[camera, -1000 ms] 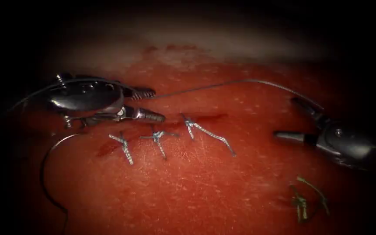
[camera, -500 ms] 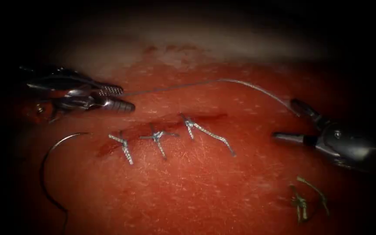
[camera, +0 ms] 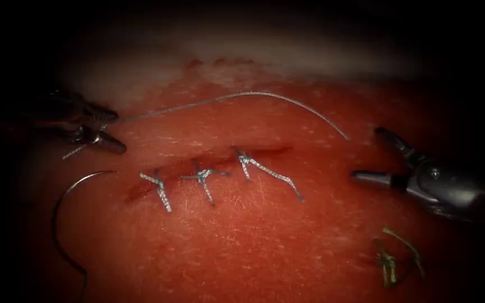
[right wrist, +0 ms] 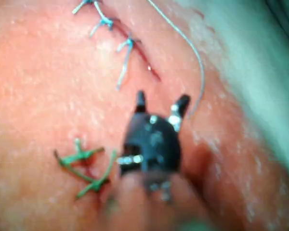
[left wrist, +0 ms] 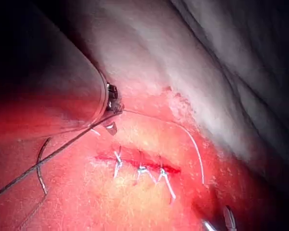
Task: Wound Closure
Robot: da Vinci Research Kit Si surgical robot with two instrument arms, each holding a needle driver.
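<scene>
Left tool (camera: 105,130) sits at the far left of the endoscope view, above the left end of the cut; its jaws are parted, with the thread (camera: 242,95) passing by them. Right tool (camera: 374,154) sits right of the cut with its jaws spread wide apart, holding nothing; the right wrist view confirms both jaws parted (right wrist: 161,103).

The thread runs from the left tool's jaws in an arch over the tissue (camera: 254,247) above the cut and ends loose, its free tip just short of the right tool's upper jaw, not touching it. The needle (camera: 63,219) lies free on the tissue, lower left of the cut, held by neither tool and not in the tissue.

The cut (camera: 209,163) carries three tied stitches (camera: 203,179) with short tails. Greenish cut ends of thread (camera: 391,255) lie on the tissue below the right tool.
</scene>
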